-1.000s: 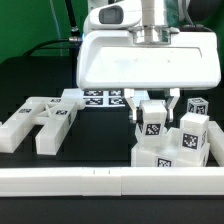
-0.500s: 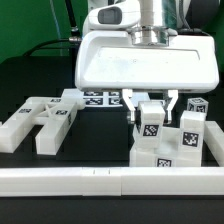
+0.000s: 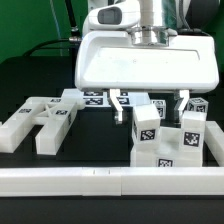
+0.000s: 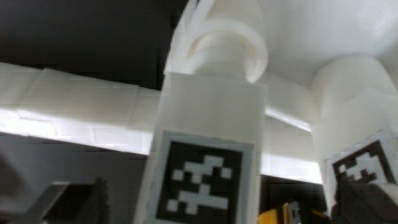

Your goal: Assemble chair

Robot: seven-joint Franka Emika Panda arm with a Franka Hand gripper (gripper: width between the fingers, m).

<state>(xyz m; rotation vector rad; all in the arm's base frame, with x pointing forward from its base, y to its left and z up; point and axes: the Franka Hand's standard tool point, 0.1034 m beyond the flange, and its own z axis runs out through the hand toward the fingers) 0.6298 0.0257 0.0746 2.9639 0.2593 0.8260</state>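
1. On the exterior view's left, flat white plastic chair parts with square tags lie loose, not yet joined.
2. In the middle, the gripper is wide open and holds nothing. Its fingers stand on both sides of the upright white square leg.
3. On the right, that leg stands on the blocky white seat. I judge that most of the assembly remains.

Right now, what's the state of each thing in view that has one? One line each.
end effector: open, jaws either side of the centre post, not gripping it.
centre post: upright, not held; can't tell if it is seated in anything.
right post: upright, beside the centre post.
base block: lying flat at the foot of the posts.
forked part: lying flat, apart on the exterior view's left.
marker board: lying flat.
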